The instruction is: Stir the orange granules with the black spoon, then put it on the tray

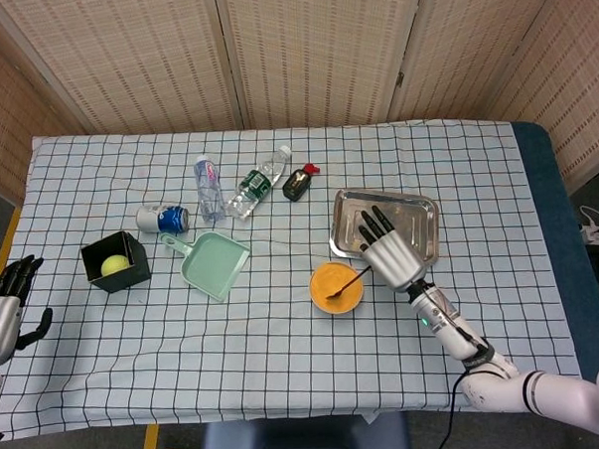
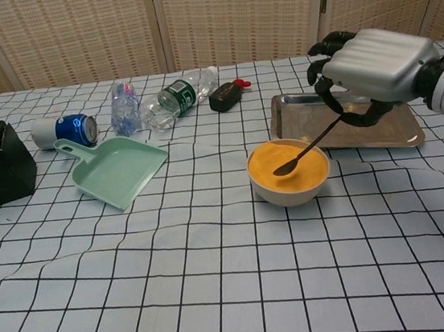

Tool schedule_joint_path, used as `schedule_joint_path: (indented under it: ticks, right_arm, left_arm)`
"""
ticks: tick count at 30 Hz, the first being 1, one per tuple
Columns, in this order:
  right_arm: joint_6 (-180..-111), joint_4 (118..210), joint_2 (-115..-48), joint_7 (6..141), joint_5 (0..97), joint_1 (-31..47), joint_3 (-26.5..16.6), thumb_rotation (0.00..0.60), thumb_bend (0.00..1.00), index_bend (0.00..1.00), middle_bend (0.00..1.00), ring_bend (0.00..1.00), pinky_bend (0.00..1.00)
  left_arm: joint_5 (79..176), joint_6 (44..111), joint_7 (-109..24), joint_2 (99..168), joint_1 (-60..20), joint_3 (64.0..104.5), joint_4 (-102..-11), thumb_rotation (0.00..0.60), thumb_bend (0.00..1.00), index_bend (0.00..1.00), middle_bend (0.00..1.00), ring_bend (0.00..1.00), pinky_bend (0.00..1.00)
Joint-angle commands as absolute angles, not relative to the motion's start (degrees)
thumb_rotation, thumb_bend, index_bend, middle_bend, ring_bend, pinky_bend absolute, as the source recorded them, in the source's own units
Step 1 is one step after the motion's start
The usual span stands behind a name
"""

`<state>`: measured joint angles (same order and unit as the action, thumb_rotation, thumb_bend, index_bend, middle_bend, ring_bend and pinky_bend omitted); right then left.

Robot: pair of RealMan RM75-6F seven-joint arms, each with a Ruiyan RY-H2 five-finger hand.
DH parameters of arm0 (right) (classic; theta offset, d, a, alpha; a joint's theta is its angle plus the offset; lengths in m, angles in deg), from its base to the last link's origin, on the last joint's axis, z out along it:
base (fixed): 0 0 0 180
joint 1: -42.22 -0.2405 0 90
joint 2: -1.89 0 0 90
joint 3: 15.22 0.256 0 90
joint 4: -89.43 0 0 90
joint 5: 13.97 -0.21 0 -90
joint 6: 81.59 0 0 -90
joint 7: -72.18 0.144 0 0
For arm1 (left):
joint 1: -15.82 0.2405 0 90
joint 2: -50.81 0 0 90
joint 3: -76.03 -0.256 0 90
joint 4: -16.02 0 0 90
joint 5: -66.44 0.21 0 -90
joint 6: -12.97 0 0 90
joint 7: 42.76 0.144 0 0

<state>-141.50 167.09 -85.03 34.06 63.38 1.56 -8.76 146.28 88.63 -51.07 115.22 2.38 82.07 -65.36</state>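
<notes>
A white bowl [image 2: 291, 189] [image 1: 337, 287] of orange granules [image 2: 295, 166] stands just in front of the metal tray [image 2: 397, 136] [image 1: 424, 215]. My right hand [image 2: 373, 74] [image 1: 389, 250] hovers over the tray's near edge and grips the black spoon [image 2: 307, 148] [image 1: 348, 283] by its handle. The spoon slants down to the left, its bowl resting in the granules. My left hand [image 1: 5, 305] hangs off the table's left edge, fingers apart, holding nothing.
A green dustpan [image 2: 116, 168], a blue can [image 2: 65, 130], two plastic bottles [image 2: 178, 95] and a small black bottle [image 2: 225, 95] lie at the back left. A black box [image 1: 115, 261] with a yellow-green ball [image 1: 113, 264] stands at the left.
</notes>
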Motion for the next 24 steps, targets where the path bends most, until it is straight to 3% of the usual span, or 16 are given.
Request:
schedule_joint_path:
  ticks: [1, 12, 24]
  right_arm:
    - [-142.05, 166.41, -85.21, 35.29, 64.07, 1.81, -8.87, 0.600, 0.53, 1.00, 0.23, 0.00, 0.01]
    - [-141.26, 170.10, -81.52, 37.34, 63.72, 3.12, -10.00, 0.600, 0.53, 1.00, 0.23, 0.00, 0.01]
    - [-138.37, 169.41, -82.43, 34.16, 61.00, 2.31, -10.17, 0.600, 0.53, 1.00, 0.23, 0.00, 0.01]
  left_arm:
    - [146.31, 88.65, -51.07, 115.19, 2.40, 82.06, -65.37, 0.600, 0.46, 0.00, 0.00, 0.01, 0.19]
    - [146.45, 88.13, -51.32, 115.14, 2.19, 81.91, -65.74, 0.600, 0.46, 0.00, 0.00, 0.01, 0.19]
    - [146.33, 87.98, -51.21, 115.20, 2.11, 81.90, -65.63, 0.600, 0.46, 0.00, 0.00, 0.01, 0.19]
